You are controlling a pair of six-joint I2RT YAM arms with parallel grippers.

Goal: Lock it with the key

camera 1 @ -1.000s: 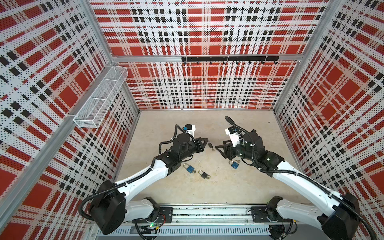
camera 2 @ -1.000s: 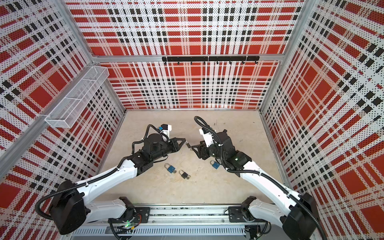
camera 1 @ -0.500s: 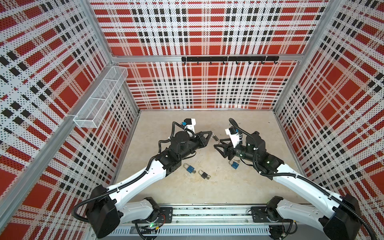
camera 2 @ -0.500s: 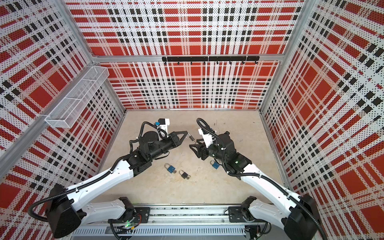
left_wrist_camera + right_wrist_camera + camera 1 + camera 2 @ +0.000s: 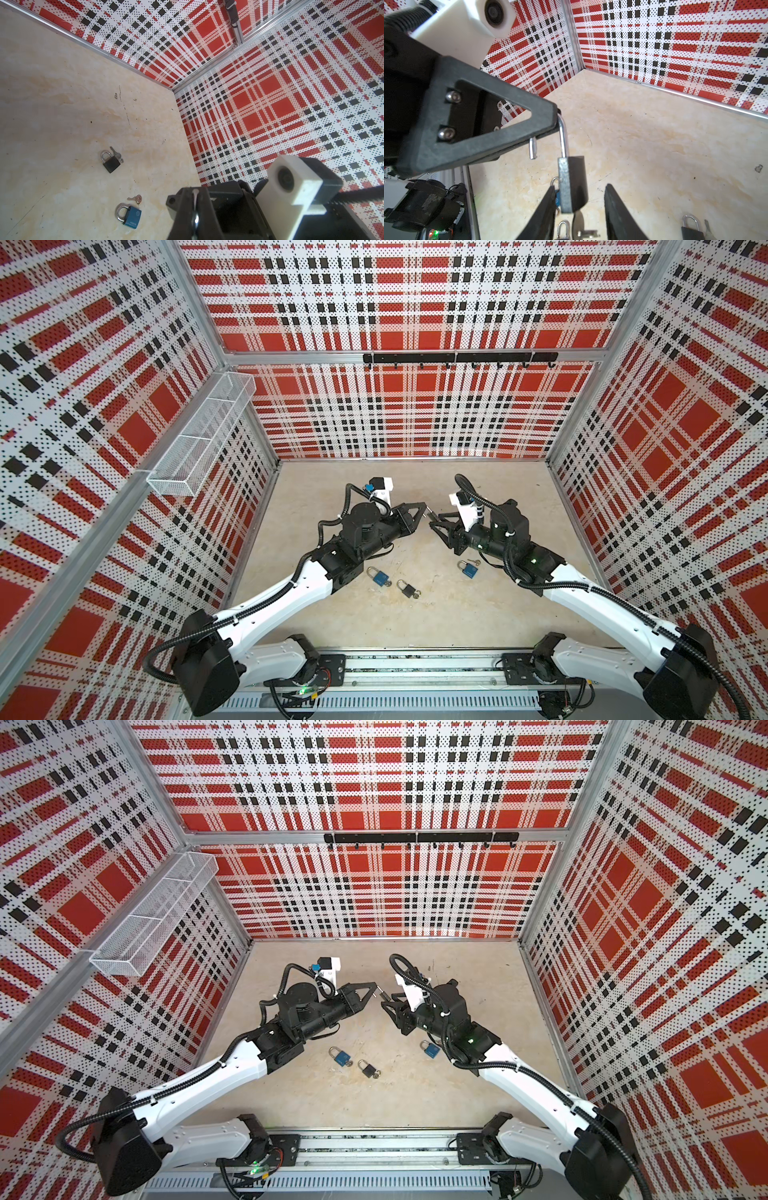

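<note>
The beige table point(image 5: 457, 626) carries the whole scene. The left arm point(image 5: 282, 597) and the right arm point(image 5: 602, 605) reach in from either side of the held padlock point(image 5: 575, 182), which hangs above the table between them.

The left gripper point(image 5: 550, 124) is closed tight on the top of this lock's silver shackle point(image 5: 563, 137), so the black body hangs below its fingertips. One leg of the shackle stands free of the body, so the lock is open. The right gripper point(image 5: 580, 186) is partly open. Its two fingers point(image 5: 548, 209) flank the held padlock's body, one on each side, with a gap showing on each side. In both top views the two grippers meet tip to tip at this lock point(image 5: 429, 514) point(image 5: 380, 994).

A blue padlock point(image 5: 379, 576), a dark padlock point(image 5: 407, 588) and a second blue padlock point(image 5: 468, 568) lie on the table, well apart from the held padlock and nearer the arms' bases.

A silver key point(image 5: 578, 219) shows just under the held padlock's base, between the right gripper's fingers. Whether it sits in the keyhole cannot be told.
</note>
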